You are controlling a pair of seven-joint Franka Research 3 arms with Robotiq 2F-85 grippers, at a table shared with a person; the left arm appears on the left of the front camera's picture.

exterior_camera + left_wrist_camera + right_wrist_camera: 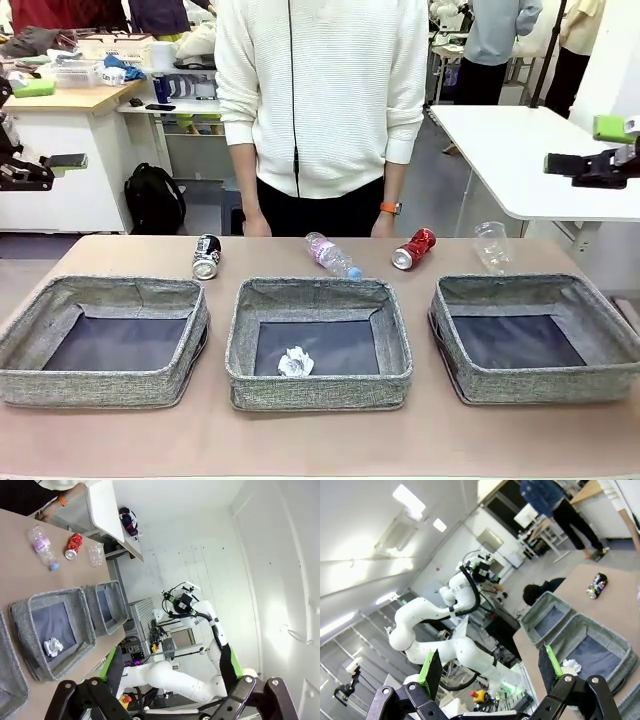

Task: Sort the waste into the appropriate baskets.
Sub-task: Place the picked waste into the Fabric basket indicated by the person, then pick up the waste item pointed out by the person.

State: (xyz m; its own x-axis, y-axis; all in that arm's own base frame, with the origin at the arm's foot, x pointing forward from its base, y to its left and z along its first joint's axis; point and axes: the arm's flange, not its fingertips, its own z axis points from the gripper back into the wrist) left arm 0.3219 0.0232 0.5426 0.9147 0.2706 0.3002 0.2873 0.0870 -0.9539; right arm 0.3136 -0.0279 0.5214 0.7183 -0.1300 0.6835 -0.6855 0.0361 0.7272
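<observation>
Three grey baskets (315, 290) sit in a row on the near side of the table (320, 445). L gripper (167, 665) is up off the far left, fingers spread wide, nothing in it. Black-and-silver can (207, 256) lies behind the left basket. Paper ball (296, 362) is inside the middle one. Bottle (332, 255), red can (414, 249) and cup (491, 246) lie farther back, towards the right. R gripper (490, 670) is off the far right, fingers spread too, empty.

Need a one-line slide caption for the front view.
Paper ball in the middle basket of three; black can, bottle, red can and cup behind, person standing beyond.
</observation>
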